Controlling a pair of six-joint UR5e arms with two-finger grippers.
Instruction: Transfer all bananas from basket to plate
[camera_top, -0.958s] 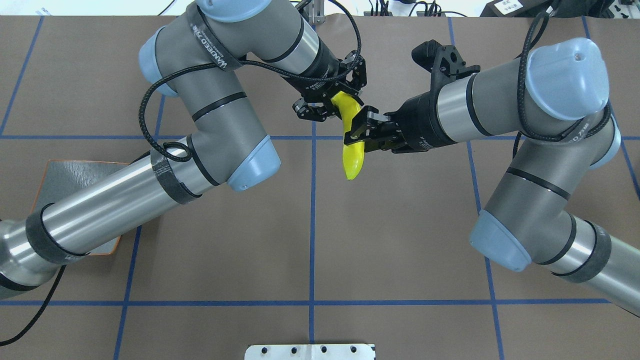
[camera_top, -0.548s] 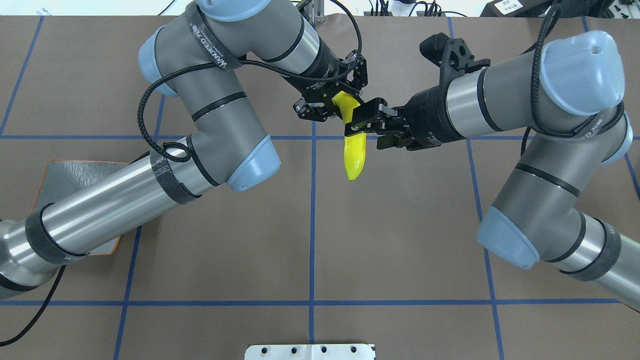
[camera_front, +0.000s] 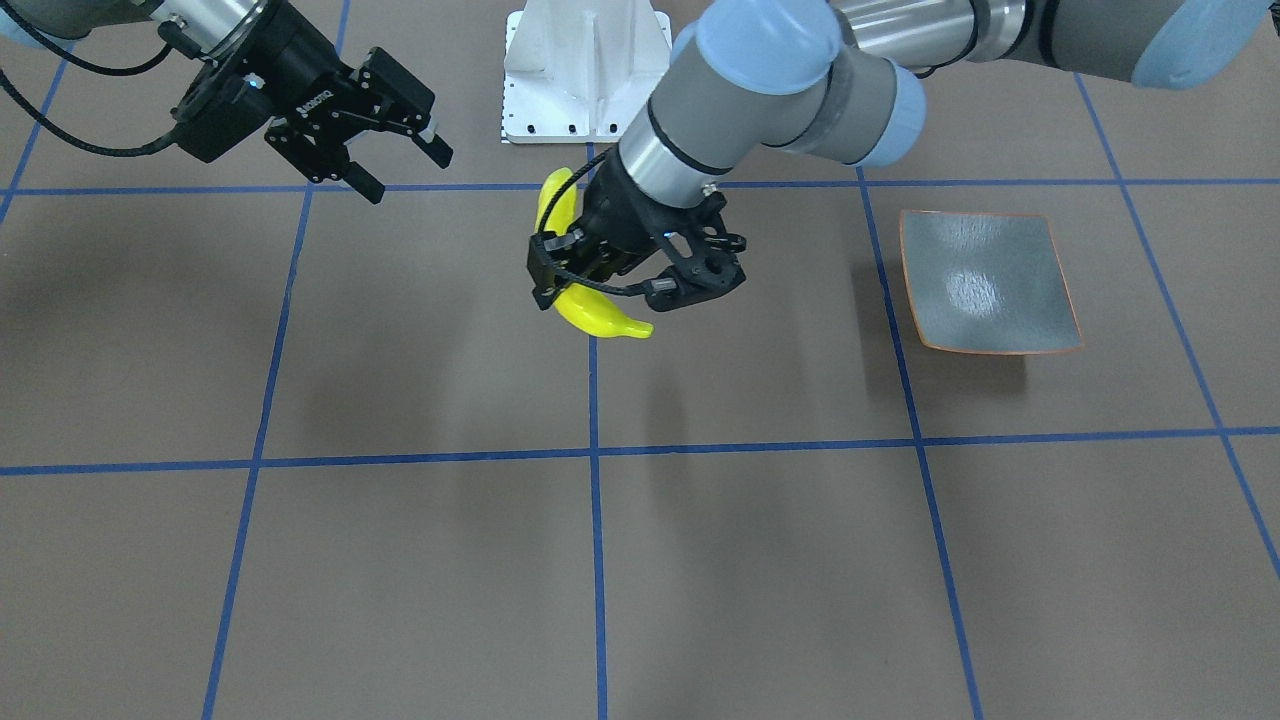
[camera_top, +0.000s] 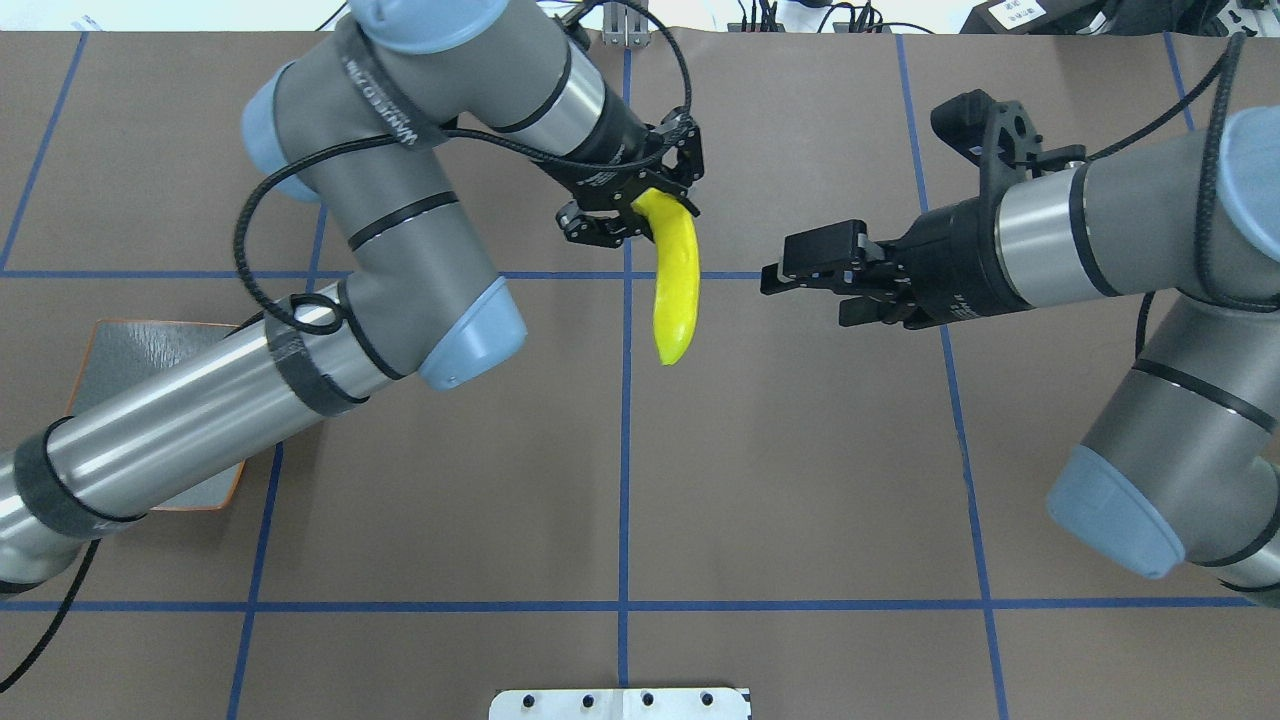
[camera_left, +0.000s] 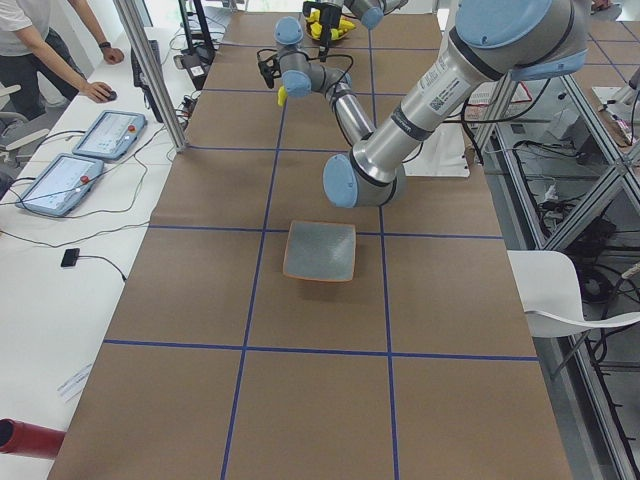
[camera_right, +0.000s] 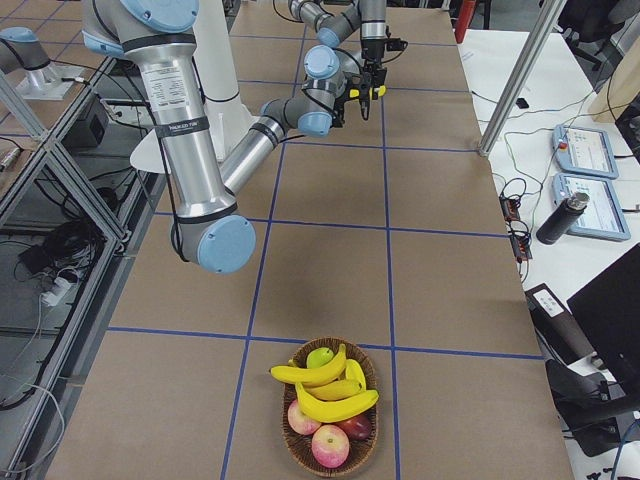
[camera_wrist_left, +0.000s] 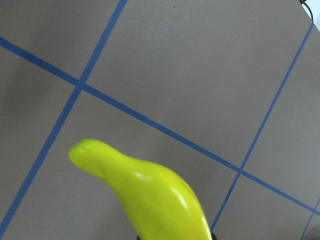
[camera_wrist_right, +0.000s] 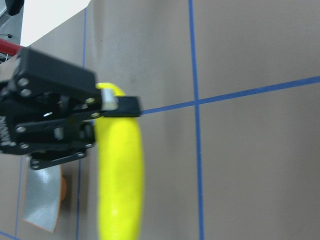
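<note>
Three bananas (camera_right: 338, 406) lie in the wicker basket (camera_right: 290, 440) at the near end of the exterior right view, piled over red apples (camera_right: 330, 445) with a green fruit (camera_right: 320, 357) behind them. The basket stands on the brown table (camera_top: 800, 450), well apart from both arms.

Farther along, at the table's middle, the left gripper (camera_top: 640, 212) is clenched around the middle of a fourth banana (camera_top: 673, 290). That banana is held clear of the tabletop, beside the centre blue tape line, one end pointing toward the white stand. The right gripper (camera_top: 785, 265) hangs to the banana's right, apart from it, its jaws spread and holding nothing.

Beyond, on the robot's left side, the square grey-green plate (camera_front: 985, 280) rests flat on the table. In the overhead view the left forearm covers part of it.
</note>
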